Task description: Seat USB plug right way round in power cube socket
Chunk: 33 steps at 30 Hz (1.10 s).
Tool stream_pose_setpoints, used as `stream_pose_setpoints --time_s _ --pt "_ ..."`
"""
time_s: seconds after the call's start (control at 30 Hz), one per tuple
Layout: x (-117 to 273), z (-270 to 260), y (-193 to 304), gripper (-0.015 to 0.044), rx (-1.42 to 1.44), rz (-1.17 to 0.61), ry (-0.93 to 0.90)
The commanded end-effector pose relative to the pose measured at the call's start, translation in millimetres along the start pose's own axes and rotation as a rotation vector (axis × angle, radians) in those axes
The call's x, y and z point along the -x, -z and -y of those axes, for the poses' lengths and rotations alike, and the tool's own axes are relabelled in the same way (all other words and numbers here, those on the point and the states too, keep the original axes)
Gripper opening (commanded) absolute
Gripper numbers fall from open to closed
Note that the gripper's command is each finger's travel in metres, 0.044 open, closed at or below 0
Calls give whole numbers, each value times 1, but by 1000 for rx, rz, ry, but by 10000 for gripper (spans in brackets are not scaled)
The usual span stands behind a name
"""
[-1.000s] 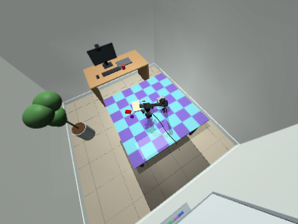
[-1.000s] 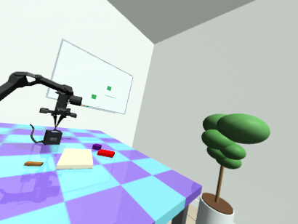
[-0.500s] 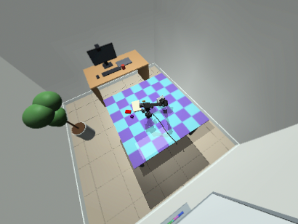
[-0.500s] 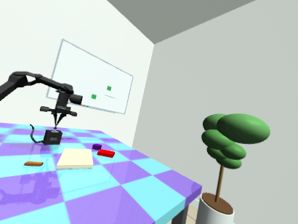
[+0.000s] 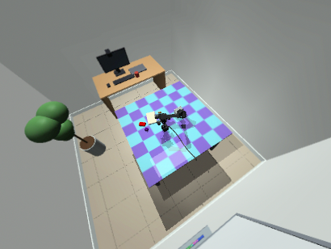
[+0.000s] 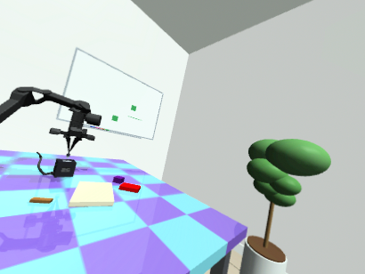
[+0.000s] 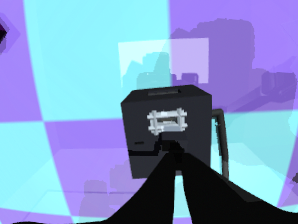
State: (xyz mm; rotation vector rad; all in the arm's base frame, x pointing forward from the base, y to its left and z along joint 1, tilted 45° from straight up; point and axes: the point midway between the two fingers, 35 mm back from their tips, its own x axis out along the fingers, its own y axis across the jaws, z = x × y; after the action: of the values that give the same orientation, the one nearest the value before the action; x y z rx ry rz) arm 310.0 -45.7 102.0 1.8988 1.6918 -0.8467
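Black fingers of the gripper, nearly closed, pinch the USB plug above the power cube. It looks withdrawn (I can't read its orientation); next, turn it half round, align it over the cube's socket, press down.

1 monitor, 1 mug, 1 plant.
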Motion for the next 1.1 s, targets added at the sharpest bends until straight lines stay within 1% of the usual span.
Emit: stream_pose_setpoints --time_s 0.0,0.33,0.47,1.07 --pt "5 -2 0 0 10 6 -5" --pt "9 -2 0 0 9 6 -5" --pt "7 -1 0 0 49 2 -2" --pt "6 0 0 0 510 1 -1"
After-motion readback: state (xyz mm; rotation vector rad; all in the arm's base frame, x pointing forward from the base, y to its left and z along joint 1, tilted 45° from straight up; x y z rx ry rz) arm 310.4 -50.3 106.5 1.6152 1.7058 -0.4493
